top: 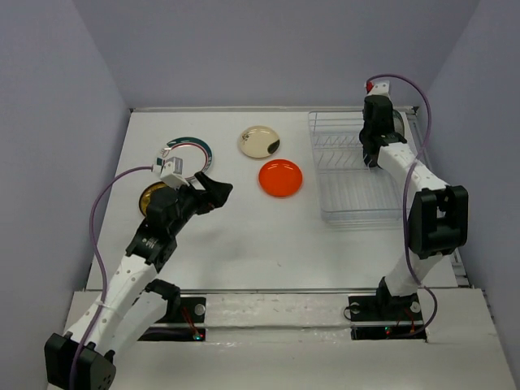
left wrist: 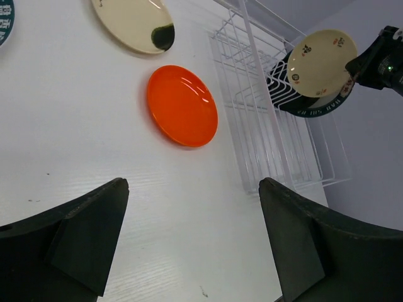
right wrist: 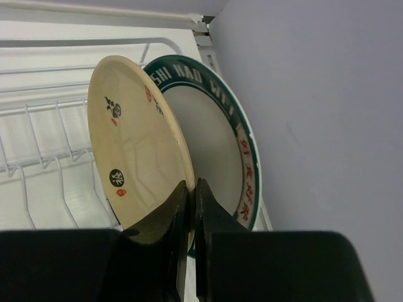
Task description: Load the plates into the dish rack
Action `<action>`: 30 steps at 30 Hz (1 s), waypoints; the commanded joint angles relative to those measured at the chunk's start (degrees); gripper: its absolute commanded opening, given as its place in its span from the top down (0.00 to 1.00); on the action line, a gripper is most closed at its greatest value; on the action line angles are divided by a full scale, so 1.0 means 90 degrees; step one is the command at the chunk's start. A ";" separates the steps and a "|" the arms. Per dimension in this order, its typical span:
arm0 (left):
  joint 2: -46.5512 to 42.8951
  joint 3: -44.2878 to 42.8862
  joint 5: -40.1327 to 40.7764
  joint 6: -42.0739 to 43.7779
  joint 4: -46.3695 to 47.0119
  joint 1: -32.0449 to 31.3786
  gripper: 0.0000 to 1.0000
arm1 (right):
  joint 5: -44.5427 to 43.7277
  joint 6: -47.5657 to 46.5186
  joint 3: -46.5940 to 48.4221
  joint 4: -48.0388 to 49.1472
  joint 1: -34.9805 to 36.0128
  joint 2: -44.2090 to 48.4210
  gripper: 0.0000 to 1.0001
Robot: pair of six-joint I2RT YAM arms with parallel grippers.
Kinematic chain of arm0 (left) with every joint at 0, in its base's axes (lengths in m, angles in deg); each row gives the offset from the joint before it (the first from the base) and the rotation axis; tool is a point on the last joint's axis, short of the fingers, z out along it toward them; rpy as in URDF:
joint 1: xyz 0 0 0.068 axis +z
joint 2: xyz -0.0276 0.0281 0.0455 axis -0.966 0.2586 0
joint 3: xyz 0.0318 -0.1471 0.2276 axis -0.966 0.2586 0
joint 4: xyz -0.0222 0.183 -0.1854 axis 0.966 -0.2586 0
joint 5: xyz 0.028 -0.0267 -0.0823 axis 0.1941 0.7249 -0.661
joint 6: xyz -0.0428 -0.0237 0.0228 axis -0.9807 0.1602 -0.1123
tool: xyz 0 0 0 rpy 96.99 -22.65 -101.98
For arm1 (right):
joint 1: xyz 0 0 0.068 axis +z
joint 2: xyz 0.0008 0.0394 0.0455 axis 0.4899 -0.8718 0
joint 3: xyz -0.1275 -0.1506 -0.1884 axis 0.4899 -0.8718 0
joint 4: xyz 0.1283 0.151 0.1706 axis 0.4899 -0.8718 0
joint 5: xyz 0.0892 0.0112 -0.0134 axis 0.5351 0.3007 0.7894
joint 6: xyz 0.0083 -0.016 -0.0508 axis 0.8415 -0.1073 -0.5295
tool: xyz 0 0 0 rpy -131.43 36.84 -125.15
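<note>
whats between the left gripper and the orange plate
Nothing: only bare table between the open left gripper and the orange plate, clearest in the left wrist view.

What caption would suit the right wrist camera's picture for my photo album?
The right pincer pinches a cream plate upright beside a teal-rimmed plate in the white wire dish rack.

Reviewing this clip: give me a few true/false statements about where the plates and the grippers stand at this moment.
1. The orange plate lies flat on the table, outside the dish rack. True.
2. The left gripper is shut on a plate. False: its fingers are open and hold nothing.
3. The right gripper pinches the rim of a cream plate. True.
4. The teal-rimmed plate behind that cream plate lies flat. False: it stands upright at the rack's end.
</note>
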 commanded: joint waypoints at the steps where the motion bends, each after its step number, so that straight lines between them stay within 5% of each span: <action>1: 0.0118 -0.0065 0.0401 -0.0213 0.0210 -0.0009 0.06 | 0.0224 0.0370 0.0017 0.0160 0.0040 -0.0125 0.93; 5: 0.0274 -0.0066 0.1131 -0.0516 0.0151 0.0010 0.06 | 0.0536 0.0828 -0.0091 0.0033 0.0040 -0.0184 0.93; 9: 0.0129 0.0090 0.1807 -0.1014 -0.0161 0.0215 0.06 | 0.0586 0.1121 -0.0179 -0.0104 0.0040 -0.0252 0.81; 11: -0.0038 0.0168 0.2031 -0.1034 -0.0278 0.0527 0.06 | 0.0586 0.1277 -0.0179 -0.0211 0.0040 -0.0243 0.72; 16: 0.0253 0.0140 0.1877 -0.0840 -0.0862 0.1590 0.05 | 0.0693 0.1668 -0.0081 -0.0474 0.0040 -0.0077 0.29; 19: 0.0421 0.0100 0.1701 -0.0703 -0.1157 0.2343 0.06 | 0.0810 0.1825 0.0045 -0.0640 0.0040 0.0167 0.18; 30: 0.0352 0.0353 0.1828 -0.0702 -0.1851 0.4336 0.17 | 0.2868 0.3122 -0.0694 -0.0915 0.0450 0.2285 0.13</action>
